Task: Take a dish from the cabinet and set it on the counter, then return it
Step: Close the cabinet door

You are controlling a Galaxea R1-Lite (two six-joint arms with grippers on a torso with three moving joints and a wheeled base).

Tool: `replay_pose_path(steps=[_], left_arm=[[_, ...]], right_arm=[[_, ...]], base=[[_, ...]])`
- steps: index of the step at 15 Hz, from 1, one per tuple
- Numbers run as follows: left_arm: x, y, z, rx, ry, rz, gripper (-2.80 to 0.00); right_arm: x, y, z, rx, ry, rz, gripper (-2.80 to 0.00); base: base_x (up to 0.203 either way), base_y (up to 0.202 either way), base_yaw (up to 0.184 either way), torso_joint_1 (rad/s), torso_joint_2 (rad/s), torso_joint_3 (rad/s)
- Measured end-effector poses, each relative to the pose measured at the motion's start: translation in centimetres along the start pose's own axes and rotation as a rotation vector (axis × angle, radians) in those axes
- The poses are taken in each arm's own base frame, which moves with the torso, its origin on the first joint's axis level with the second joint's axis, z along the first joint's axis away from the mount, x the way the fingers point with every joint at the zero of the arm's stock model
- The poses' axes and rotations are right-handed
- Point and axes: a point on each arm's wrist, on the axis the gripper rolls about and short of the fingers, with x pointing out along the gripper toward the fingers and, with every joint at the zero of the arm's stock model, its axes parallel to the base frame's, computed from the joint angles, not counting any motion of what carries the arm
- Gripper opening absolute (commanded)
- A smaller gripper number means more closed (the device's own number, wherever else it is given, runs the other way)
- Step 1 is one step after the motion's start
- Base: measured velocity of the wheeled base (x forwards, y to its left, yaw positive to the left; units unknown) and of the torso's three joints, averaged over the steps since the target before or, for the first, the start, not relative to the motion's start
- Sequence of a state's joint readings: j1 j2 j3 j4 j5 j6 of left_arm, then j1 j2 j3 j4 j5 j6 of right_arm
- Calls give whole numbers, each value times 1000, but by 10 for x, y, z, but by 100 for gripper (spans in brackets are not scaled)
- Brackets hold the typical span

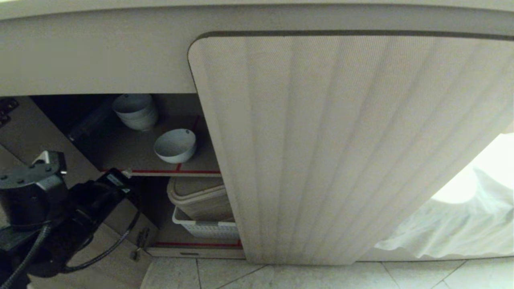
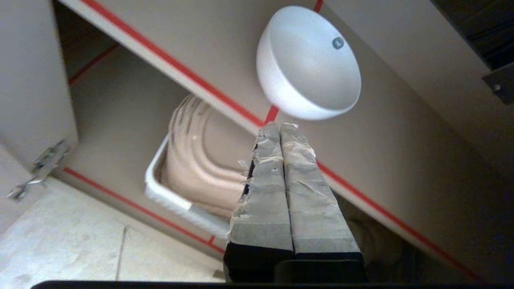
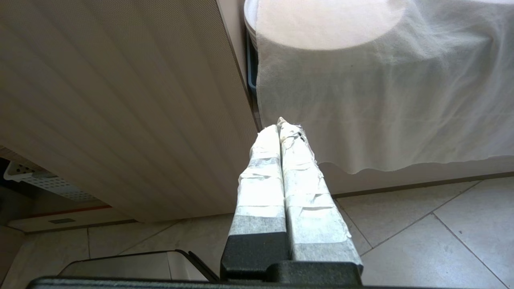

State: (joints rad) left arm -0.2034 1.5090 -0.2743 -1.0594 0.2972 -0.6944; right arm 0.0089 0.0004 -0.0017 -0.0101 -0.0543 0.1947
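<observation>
The small, shiny white round bowl (image 1: 175,145) sits on the red-edged shelf (image 1: 132,150) inside the beige ribbed-door cabinet (image 1: 341,148), near a stack of pale bowls (image 1: 135,111). The left gripper (image 2: 278,127) is pressed shut, empty, just outside the shelf. The right gripper (image 3: 284,126) is shut too, beside a white cloth (image 3: 381,92).

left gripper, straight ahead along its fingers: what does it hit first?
Likely the dish. The left gripper, shut, points over the red-taped shelf edge at the bowl's near wall. Depth is unclear, so it could clip the shelf edge first if it runs low.
</observation>
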Motion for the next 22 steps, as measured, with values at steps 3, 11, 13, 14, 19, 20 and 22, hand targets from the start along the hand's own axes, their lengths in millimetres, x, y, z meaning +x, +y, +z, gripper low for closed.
replay_pose_path(steps=[3, 11, 13, 14, 19, 20, 22], left_arm=[[-20, 9, -1, 25, 1, 4, -280], [-67, 38, -5, 127, -18, 31, -280], [-73, 40, -2, 128, -42, 35, -280], [-75, 41, -1, 136, -54, 31, -280], [-89, 40, 5, 184, -91, -5, -280], [-94, 41, 4, 196, -83, -7, -280], [-107, 44, 3, 210, -64, -33, -280]], right_arm=[[0, 0, 0, 0, 0, 0, -280], [0, 0, 0, 0, -1, 0, -280], [0, 0, 0, 0, 0, 0, -280], [0, 0, 0, 1, 0, 0, -280], [0, 0, 0, 0, -1, 0, -280], [0, 0, 0, 1, -1, 0, -280], [0, 0, 0, 0, 0, 0, -280]], base=[[0, 0, 0, 0, 0, 0], [0, 0, 0, 0, 0, 0], [0, 0, 0, 0, 0, 0], [0, 0, 0, 0, 0, 0], [0, 0, 0, 0, 0, 0], [0, 0, 0, 0, 0, 0], [0, 0, 0, 0, 0, 0]])
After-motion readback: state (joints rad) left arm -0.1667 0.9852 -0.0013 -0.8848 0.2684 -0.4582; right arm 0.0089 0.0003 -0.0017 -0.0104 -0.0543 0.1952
